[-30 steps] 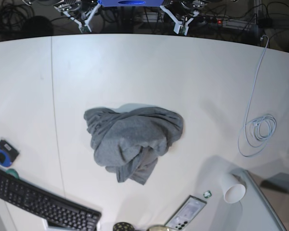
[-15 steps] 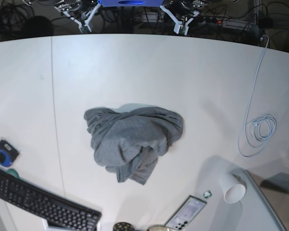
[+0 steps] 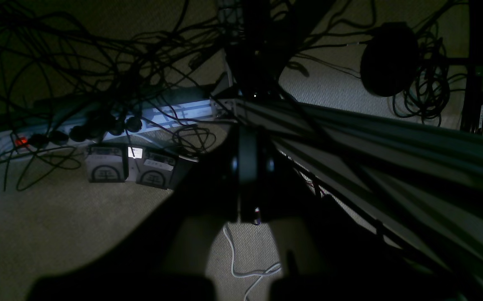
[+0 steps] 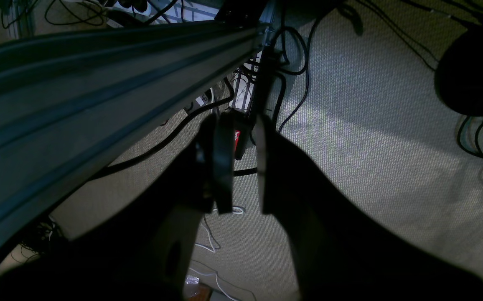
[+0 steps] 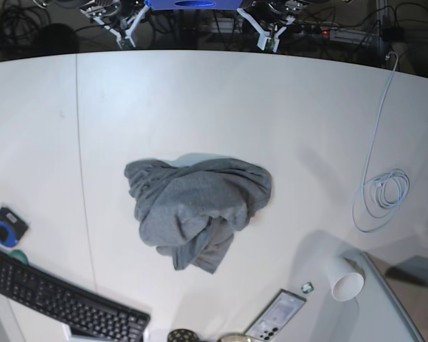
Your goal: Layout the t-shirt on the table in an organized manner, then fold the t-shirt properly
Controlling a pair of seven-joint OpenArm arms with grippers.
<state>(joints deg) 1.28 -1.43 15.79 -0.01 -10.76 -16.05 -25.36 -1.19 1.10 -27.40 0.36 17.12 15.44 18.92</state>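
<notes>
T-shirt point(image 5: 198, 214) — grey, crumpled heap, mid-table point(image 5: 214, 100).

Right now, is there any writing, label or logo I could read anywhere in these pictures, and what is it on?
No text is fully readable.
"hel...": white letters, cut off, on a red label by the right gripper.
Two grey boxes: round emblems, print too blurred.
Phone, keyboard: too small.
T-shirt: no print visible.

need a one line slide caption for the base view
Crumpled grey t-shirt heaped mid-table, both grippers parked beyond the far edge; keyboard, cable and cup around it.
</notes>
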